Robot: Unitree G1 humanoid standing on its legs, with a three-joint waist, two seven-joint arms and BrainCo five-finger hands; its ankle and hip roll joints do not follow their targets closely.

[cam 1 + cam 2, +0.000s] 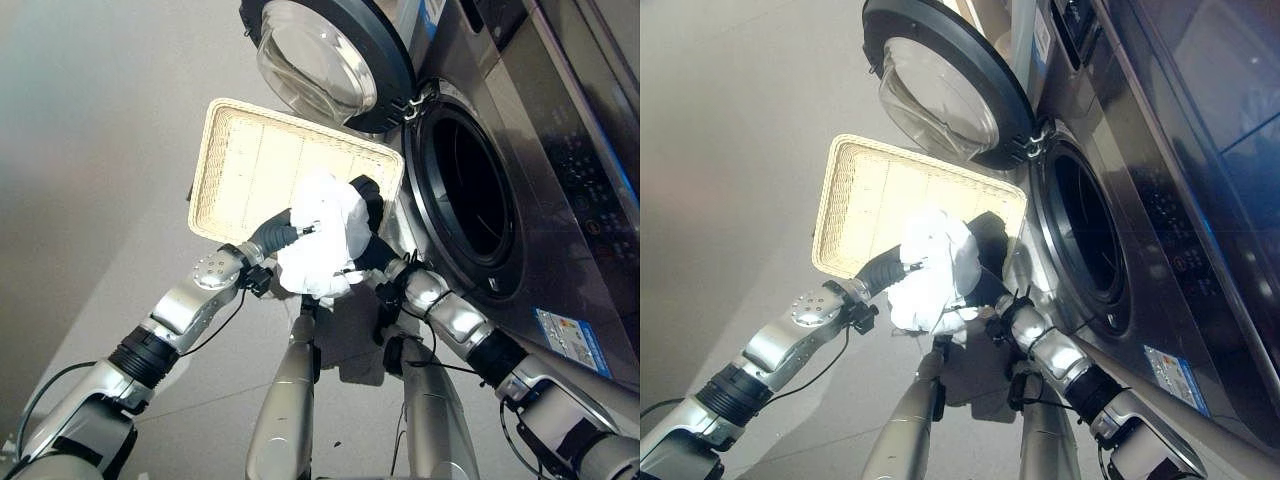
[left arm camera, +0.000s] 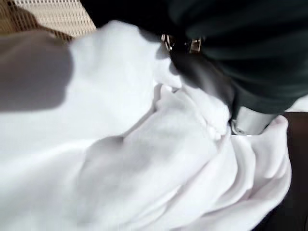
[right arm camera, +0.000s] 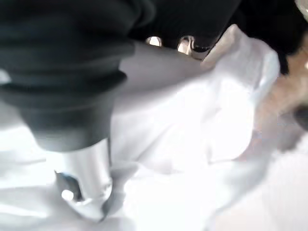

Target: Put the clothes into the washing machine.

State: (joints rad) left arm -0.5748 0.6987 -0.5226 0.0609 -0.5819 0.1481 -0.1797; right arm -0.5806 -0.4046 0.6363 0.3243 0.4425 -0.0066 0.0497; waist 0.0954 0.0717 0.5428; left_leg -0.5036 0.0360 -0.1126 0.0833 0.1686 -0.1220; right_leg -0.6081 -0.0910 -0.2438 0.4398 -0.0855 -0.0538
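**White bundle held between both hands, drum open**

White cloth sits bunched between the two hands, nearest the camera, lifted just above the basket. The left hand comes in from seven o'clock and the right hand from five o'clock; both are buried in the folds, so I cannot tell how their fingers lie. Squeezing from both sides probably keeps the loose fabric from trailing.

Behind the bundle, at eleven o'clock, the cream wicker basket lies on the floor. At three o'clock gapes the drum opening of the washing machine; its glass door is swung wide at twelve o'clock, leaving the way clear.

A blue-and-white label shows on the front, too small to read.
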